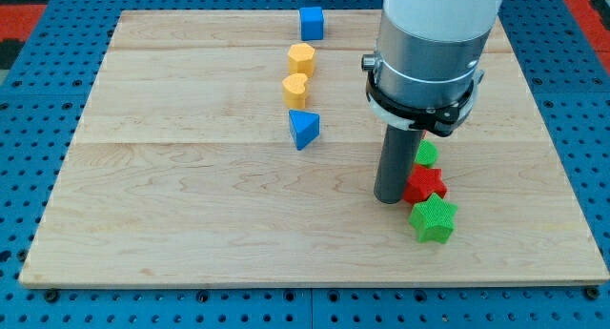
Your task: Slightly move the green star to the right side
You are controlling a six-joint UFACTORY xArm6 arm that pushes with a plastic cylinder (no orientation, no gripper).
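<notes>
The green star (434, 219) lies on the wooden board (191, 205) at the view's lower right. A red star (425, 184) touches it just above, and a green block (426, 154) shows partly behind the rod above that. My tip (389, 198) rests on the board just left of the red star and up-left of the green star, close to both; contact cannot be told.
A blue cube (312, 24) sits near the view's top. Below it in a column are a yellow hexagon (301, 58), a yellow heart (295, 89) and a blue triangle (304, 129). The board's right edge (562, 186) lies right of the stars.
</notes>
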